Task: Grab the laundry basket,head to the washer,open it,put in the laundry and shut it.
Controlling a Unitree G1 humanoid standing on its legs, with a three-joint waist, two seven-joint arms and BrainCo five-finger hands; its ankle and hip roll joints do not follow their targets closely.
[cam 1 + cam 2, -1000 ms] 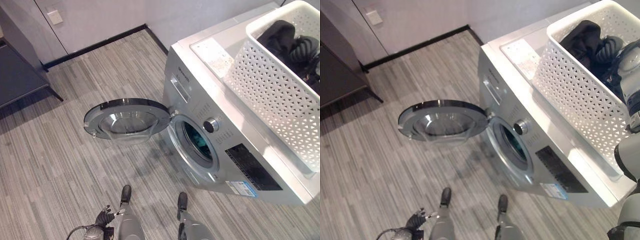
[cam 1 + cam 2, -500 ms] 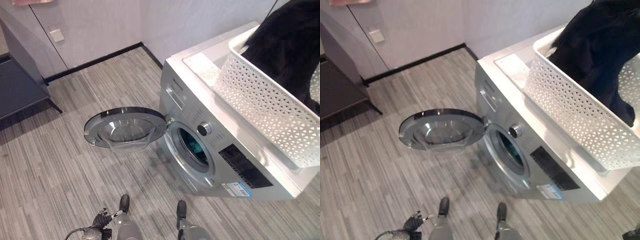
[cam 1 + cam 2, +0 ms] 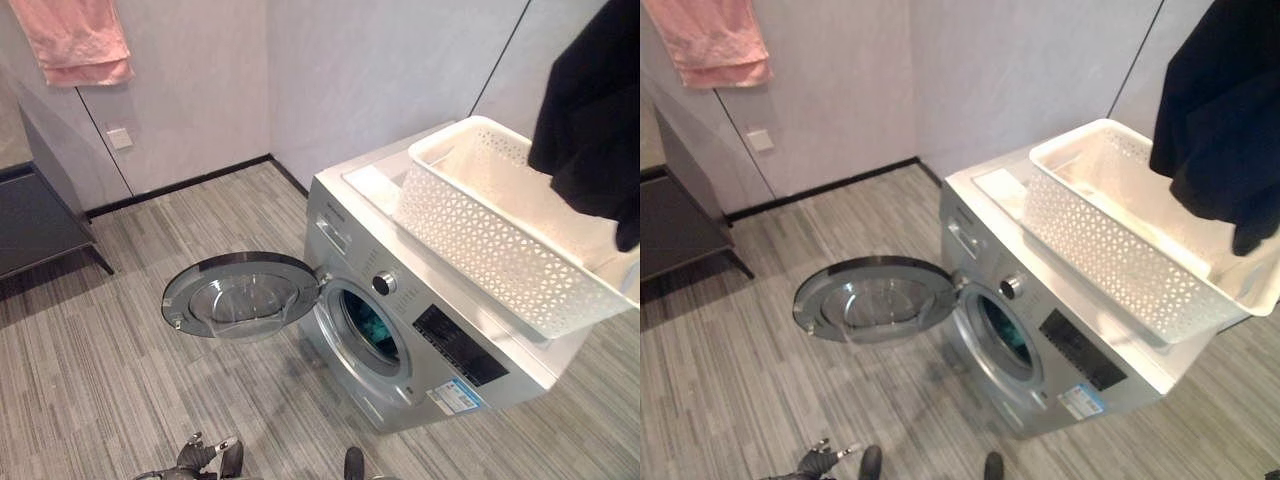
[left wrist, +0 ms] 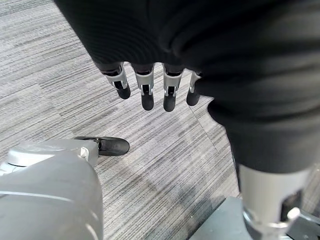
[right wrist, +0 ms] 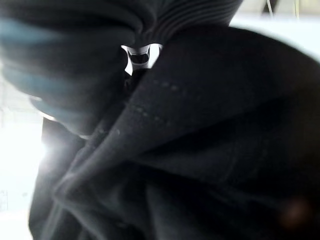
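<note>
The silver washer (image 3: 455, 350) stands with its round door (image 3: 240, 295) swung open to the left. Something teal lies inside the drum (image 3: 372, 328). The white lattice laundry basket (image 3: 480, 240) sits on top of the washer, its inside showing bare white. A black garment (image 3: 590, 110) hangs in the air above the basket's right end. In the right wrist view that garment (image 5: 210, 150) bunches tight against my right hand (image 5: 141, 56), which grips it. My left hand (image 4: 146, 95) hangs low over the floor with straight fingers, holding nothing, and also shows at the bottom edge (image 3: 195, 455).
A pink towel (image 3: 75, 40) hangs on the wall at the upper left. Below it, a dark low cabinet (image 3: 35, 225) stands at the left edge. The open door juts out over the grey striped floor (image 3: 120, 380) in front of the washer.
The black garment has risen out of the basket and now hangs above it. The camera has tilted up and drawn back, bringing the wall and towel into view.
</note>
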